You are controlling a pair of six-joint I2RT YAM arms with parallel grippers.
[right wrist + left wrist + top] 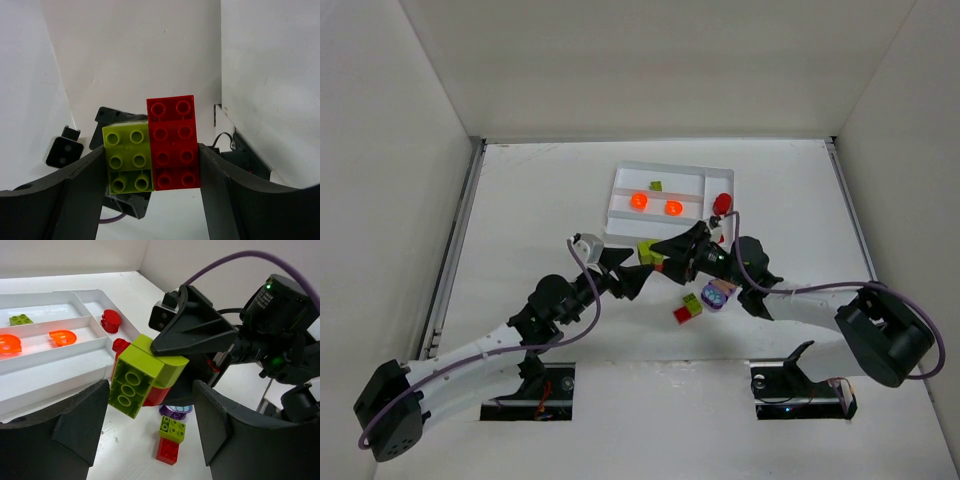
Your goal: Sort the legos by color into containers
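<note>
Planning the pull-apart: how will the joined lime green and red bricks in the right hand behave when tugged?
Probably rigid: the joined bricks look like hard moulded plastic. Their glossy sides may slip, since the right hand pinches only the outer faces. Apparently joined by studs, they may pop apart suddenly.

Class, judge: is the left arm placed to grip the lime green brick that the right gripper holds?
Probably yes: the left gripper stands open astride the lime green brick, nothing in between; the right gripper clamps it together with the red brick.
</note>
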